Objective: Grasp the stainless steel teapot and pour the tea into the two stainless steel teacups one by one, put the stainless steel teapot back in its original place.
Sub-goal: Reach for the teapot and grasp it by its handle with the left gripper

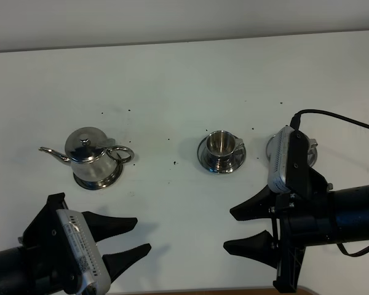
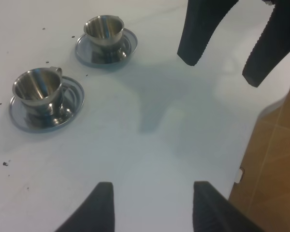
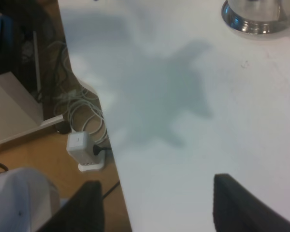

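Your left hand (image 1: 141,235) and right hand (image 1: 229,230) hang released at the worktop (image 1: 184,74) near edge; open surface separates them from teapot (image 1: 89,157) and teacup (image 1: 220,146).

The high camera is looking steeply down from above my side of the tabletop (image 1: 184,80), facing its far edge. It is standing far enough back to be taking in my left end effector (image 1: 141,235) and right end effector (image 1: 229,230) together. My left wrist camera is riding low behind its fingers (image 2: 104,208), looking across the tabletop toward my right. It is sharing the near cup (image 2: 37,89), the far cup (image 2: 104,30) and the right end effector with the high view. My right wrist camera is pointing the opposite way along the near edge, catching the floor (image 3: 19,154) and, shared with the high view, the teapot (image 3: 255,5).
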Robot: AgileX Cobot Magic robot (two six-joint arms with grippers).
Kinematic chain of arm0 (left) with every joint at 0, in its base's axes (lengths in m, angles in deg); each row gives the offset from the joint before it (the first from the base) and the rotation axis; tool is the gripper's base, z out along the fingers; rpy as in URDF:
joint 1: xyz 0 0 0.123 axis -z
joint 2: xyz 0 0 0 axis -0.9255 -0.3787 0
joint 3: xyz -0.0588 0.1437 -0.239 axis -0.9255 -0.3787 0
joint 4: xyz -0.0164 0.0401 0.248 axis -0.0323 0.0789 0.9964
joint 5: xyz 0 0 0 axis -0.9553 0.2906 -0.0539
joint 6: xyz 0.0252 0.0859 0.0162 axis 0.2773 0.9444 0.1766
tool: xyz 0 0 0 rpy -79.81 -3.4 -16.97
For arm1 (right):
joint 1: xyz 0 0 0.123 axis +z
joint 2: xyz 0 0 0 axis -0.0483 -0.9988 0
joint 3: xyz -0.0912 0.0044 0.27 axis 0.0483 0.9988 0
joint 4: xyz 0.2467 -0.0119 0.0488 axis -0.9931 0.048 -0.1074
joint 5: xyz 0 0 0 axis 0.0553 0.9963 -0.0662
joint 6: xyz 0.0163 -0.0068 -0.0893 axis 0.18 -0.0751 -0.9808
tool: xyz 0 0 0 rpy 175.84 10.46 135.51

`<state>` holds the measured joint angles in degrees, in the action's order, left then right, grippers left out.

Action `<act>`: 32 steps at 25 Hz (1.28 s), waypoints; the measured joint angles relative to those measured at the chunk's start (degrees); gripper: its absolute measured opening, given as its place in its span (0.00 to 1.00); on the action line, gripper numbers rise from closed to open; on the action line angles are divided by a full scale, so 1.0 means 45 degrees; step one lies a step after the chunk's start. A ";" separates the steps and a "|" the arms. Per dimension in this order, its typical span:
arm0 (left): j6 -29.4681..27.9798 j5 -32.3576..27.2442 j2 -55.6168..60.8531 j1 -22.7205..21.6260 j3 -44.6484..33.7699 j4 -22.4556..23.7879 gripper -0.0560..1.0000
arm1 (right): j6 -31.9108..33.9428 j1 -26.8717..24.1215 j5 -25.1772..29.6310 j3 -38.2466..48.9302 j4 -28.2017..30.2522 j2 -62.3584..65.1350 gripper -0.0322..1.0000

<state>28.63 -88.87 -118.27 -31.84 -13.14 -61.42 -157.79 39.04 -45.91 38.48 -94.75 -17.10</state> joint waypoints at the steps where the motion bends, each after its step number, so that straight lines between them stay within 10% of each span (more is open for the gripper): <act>1: 0.0000 -0.0003 0.0000 0.0000 0.0000 0.0000 0.47 | 0.0000 0.0000 0.0000 0.0000 0.0000 0.0000 0.51; 32: -0.0029 0.0034 0.0000 0.0000 0.0000 0.0000 0.47 | 0.0000 0.0000 -0.0014 0.0000 -0.1262 0.0000 0.51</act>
<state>28.50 -88.72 -118.27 -31.84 -13.14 -61.42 -157.79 39.04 -45.98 38.48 -100.43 -17.10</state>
